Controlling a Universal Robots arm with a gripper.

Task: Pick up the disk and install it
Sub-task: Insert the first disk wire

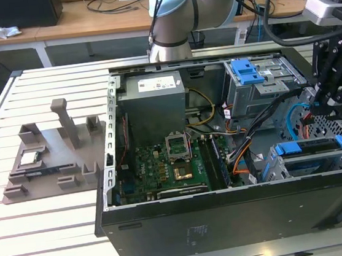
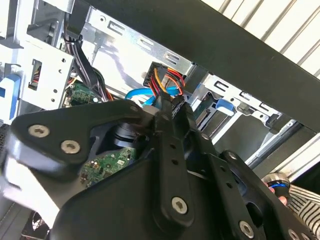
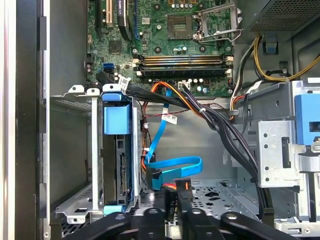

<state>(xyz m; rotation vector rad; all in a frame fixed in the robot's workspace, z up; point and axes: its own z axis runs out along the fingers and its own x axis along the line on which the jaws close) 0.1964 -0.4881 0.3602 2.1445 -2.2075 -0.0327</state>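
- Disk (image 3: 124, 167) is seated in the drive cage (image 3: 75, 150); the cabling step is judged in hand.
- Gripper (image 2: 162, 115) is closed, apparently on the power plug (image 2: 155, 75).
- Mating calls for squaring the plug to the disk's socket.

Exterior view: bright, even indoor light from above. The white slatted table (image 1: 48, 241) reads pale, close to washed out, toward the exterior view's left. The computer case (image 1: 231, 220) is near black outside with a faint sheen, and shadowed inside.

Second wrist view: my gripper (image 2: 165, 114) is a dark mass with small highlights on its screws. The bare metal cage (image 2: 125, 45) glares white.

First wrist view: the motherboard (image 3: 165, 45) is evenly lit. Deep shadow fills the side panel (image 3: 30, 125).
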